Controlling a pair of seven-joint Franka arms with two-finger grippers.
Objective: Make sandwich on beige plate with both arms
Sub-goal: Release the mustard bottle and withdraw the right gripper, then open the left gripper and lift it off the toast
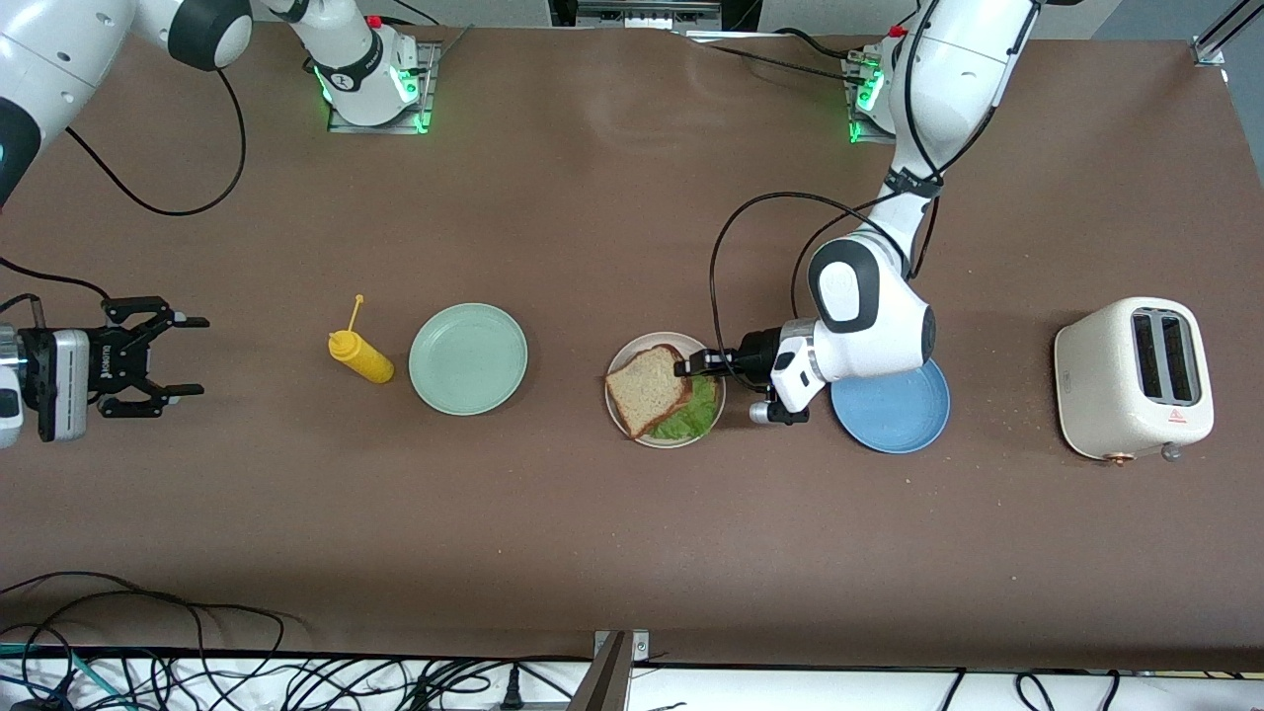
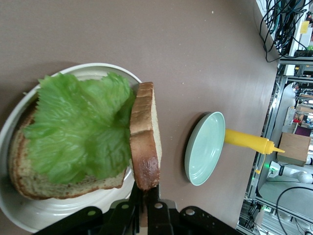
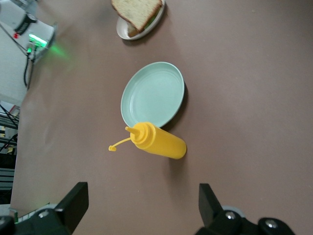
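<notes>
Now the left gripper (image 1: 688, 367) is over the beige plate (image 1: 618, 415), its fingers clenched on the crust edge of the top bread slice (image 1: 647, 388). The front view shows that slice (image 2: 145, 136) held over the lettuce leaf (image 2: 80, 128), its flat face turned up and its long axis running from the gripper out across the plate (image 2: 58, 217). The lettuce lies flat on the bottom slice (image 2: 29, 178), which rests on the plate. The plate sits near the middle of the table (image 1: 632, 553), well away from every edge, between the mint-green plate (image 1: 468, 357) and the blue plate (image 1: 894, 410). A yellow squeeze bottle (image 1: 361, 357) lies on its side just beside the mint-green plate. A cream toaster (image 1: 1134, 378) stands toward the left arm's end. The right gripper (image 1: 178, 355) is moving over the right arm's end of the table, fingers spread and holding nothing.
</notes>
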